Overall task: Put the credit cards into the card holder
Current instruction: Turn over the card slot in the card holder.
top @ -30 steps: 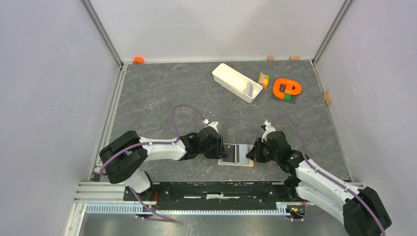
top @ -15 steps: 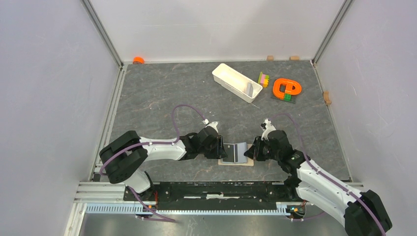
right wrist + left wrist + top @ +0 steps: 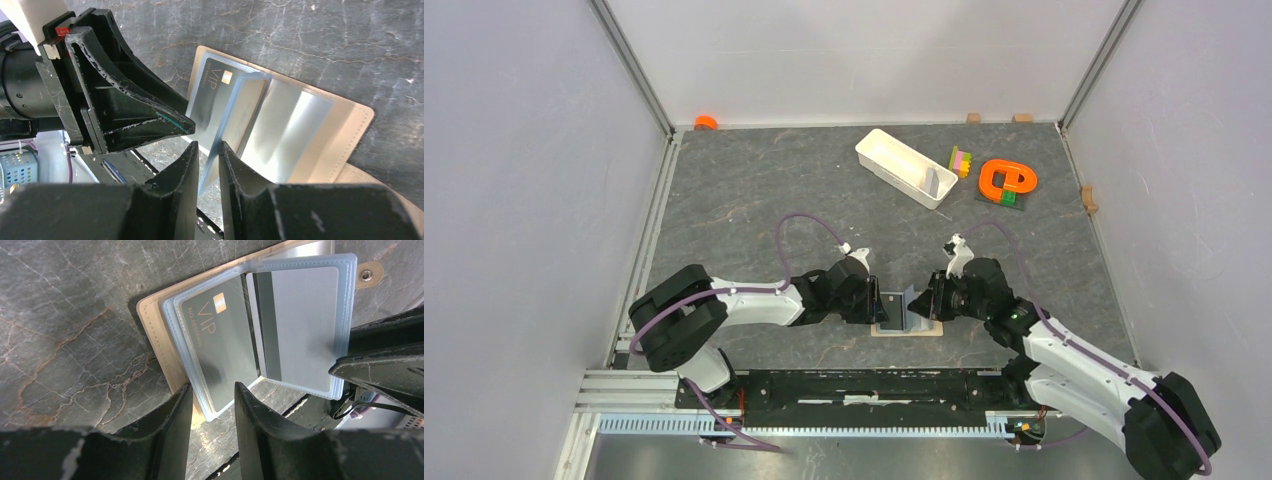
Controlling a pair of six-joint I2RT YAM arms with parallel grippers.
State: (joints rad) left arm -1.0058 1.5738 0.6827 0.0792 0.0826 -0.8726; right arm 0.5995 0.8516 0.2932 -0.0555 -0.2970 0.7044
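Observation:
The card holder (image 3: 924, 328) lies open on the table between both arms, its tan cover (image 3: 155, 325) flat. A black VIP card (image 3: 220, 350) sits in a clear blue sleeve on the flat side. A pale grey card (image 3: 305, 320) with a dark stripe sits in a sleeve leaf (image 3: 245, 115) that stands upright. My right gripper (image 3: 207, 147) has that leaf's edge between its jaws, which stand slightly apart; the leaf leans on one finger. My left gripper (image 3: 212, 387) is open astride the sleeve's near corner, one finger on the tan cover's edge.
A long white tray (image 3: 905, 167) stands at the back. To its right are coloured blocks (image 3: 961, 160) and an orange loop-shaped toy (image 3: 1006, 180). An orange cap (image 3: 706, 122) lies in the back left corner. The black rail (image 3: 854, 385) runs just in front of the wallet.
The right gripper has moved left and up, swinging the sleeve leaf from flat to upright, and its jaws have eased apart. The left arm has stayed put.

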